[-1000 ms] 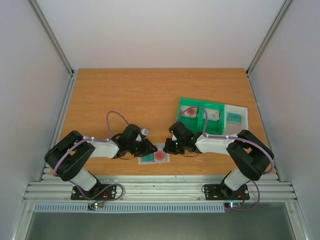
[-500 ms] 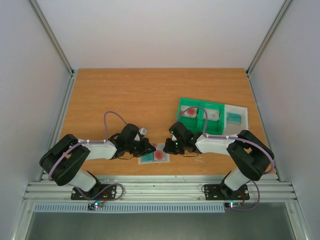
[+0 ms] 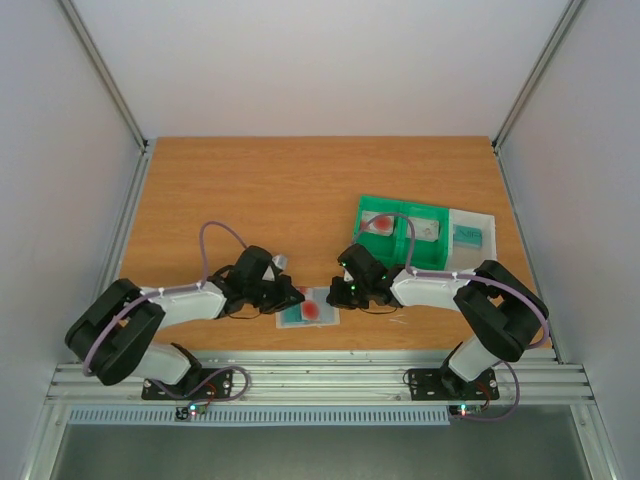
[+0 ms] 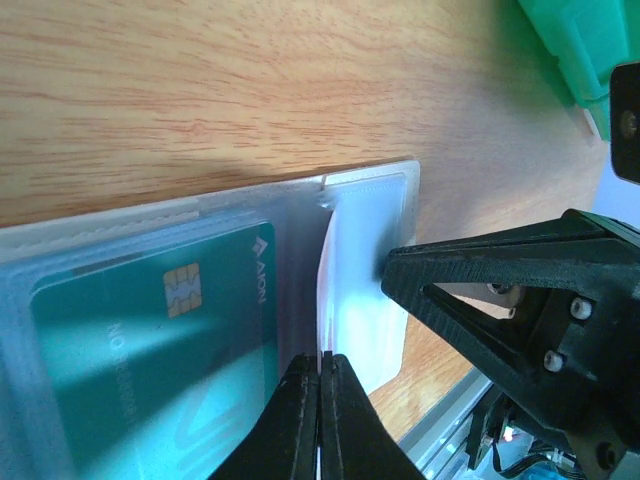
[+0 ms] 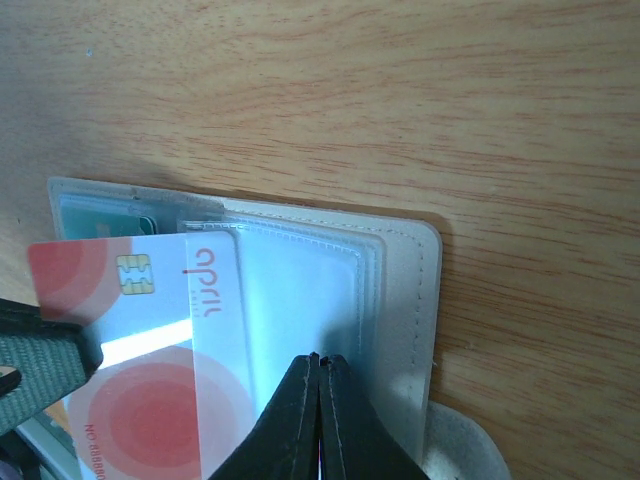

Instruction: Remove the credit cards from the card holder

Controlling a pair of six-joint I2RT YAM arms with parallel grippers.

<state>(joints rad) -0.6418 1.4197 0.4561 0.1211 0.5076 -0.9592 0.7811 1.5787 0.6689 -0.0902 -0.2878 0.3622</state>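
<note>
Your left gripper [image 4: 320,368] is pinched tight on the near edge of the white card [image 5: 150,340], the one with red circles. That card sits partly out of the card holder [image 5: 400,300], and the left wrist view shows it edge-on between the fingers. Your right gripper [image 5: 320,365] has its jaws together, with the tips resting on the holder's clear right pocket. From so close you can't tell whether it is nipping a layer or only pressing down. The teal card [image 4: 130,350] lies fully inside the left pocket. The holder lies flat on the table [image 3: 300,190] near its front edge, between the two arms. The green tray [image 3: 385,208] is well apart, behind the right arm.
</note>
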